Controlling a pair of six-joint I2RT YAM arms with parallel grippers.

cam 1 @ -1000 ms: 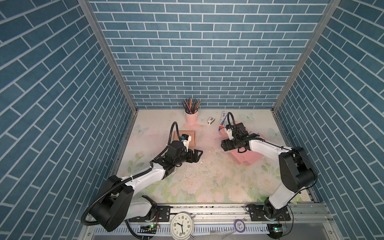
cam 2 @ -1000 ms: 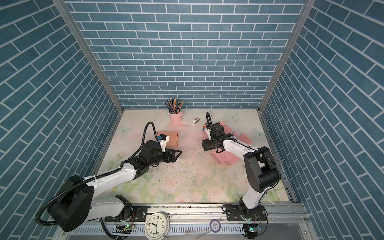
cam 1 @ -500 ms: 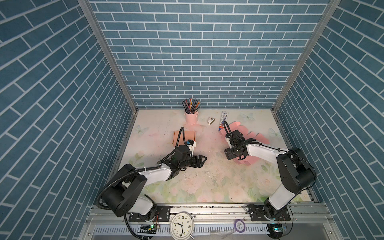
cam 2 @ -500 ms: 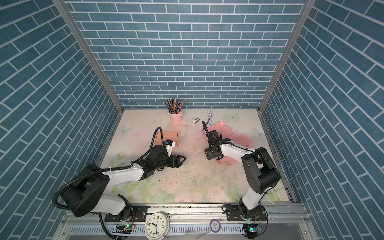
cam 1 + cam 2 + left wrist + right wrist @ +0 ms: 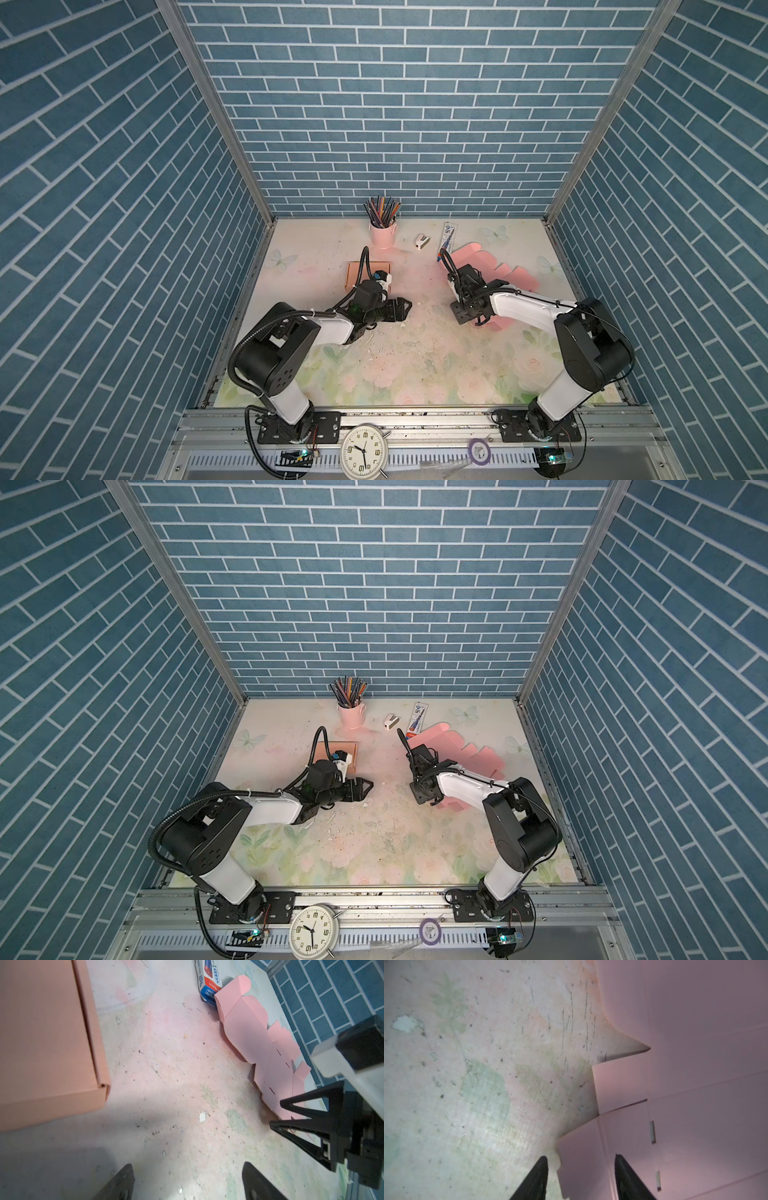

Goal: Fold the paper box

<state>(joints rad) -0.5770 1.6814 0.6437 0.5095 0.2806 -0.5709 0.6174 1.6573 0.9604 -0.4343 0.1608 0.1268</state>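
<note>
Right gripper [image 5: 580, 1156] slid frontward, jaws parted astride unfolded paper box [image 5: 513, 275]; left gripper [image 5: 187, 1164] gapes.

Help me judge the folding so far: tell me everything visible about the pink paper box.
The pink paper box is a die-cut corrugated card blank, mostly unfolded, lying on the floral mat. It shows creased panels, side tabs and small slots; its far rounded flap stands raised beside a blue-and-red carton. The right gripper straddles a near tab's edge, jaws apart, not clamped.

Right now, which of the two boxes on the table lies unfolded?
The pink paper box, lying flat under the right gripper; the brown box is folded shut.
</note>
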